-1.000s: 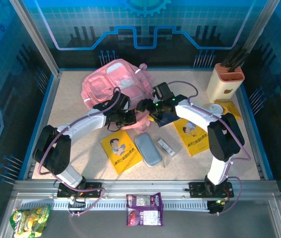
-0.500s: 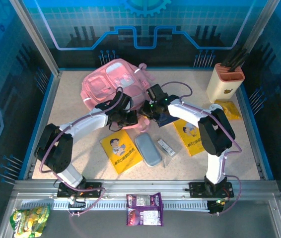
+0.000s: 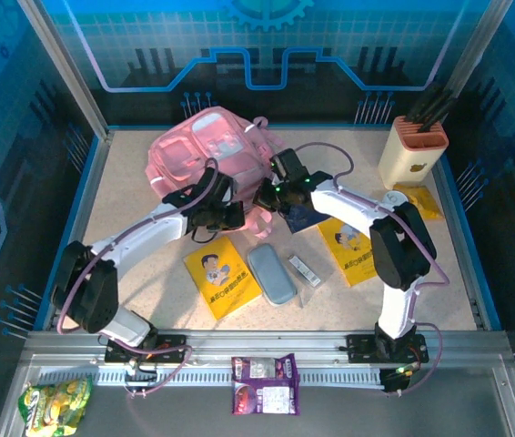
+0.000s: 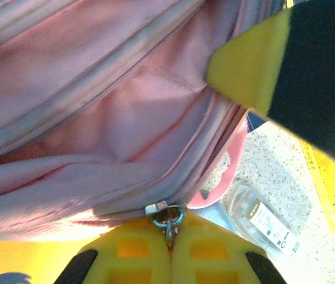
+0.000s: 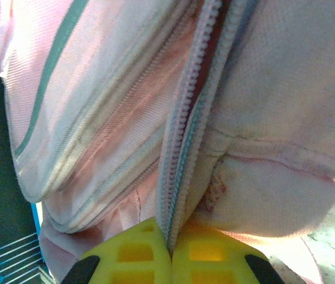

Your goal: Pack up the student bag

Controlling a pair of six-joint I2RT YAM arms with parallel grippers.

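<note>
Since a second ago we see the right gripper (image 5: 170, 251) clench on the zip seam (image 5: 182, 148) of the student bag (image 3: 205, 150), left gripper (image 4: 168, 242) pinching its zip pull (image 4: 166, 214).

The speckled beige bench (image 3: 126, 200) carries the pink student bag (image 3: 194, 155), which lies at the tips of the left pincer (image 3: 232, 216) and right pincer (image 3: 263, 198). On the arm-base side of both pincers lie a yellow booklet (image 3: 223, 278), a grey pencil case (image 3: 271, 273) and a small clear box (image 3: 305, 270). Right of the right pincer are a second yellow booklet (image 3: 350, 250), a yellow packet (image 3: 419, 199) and a cream holder (image 3: 412, 150)
</note>
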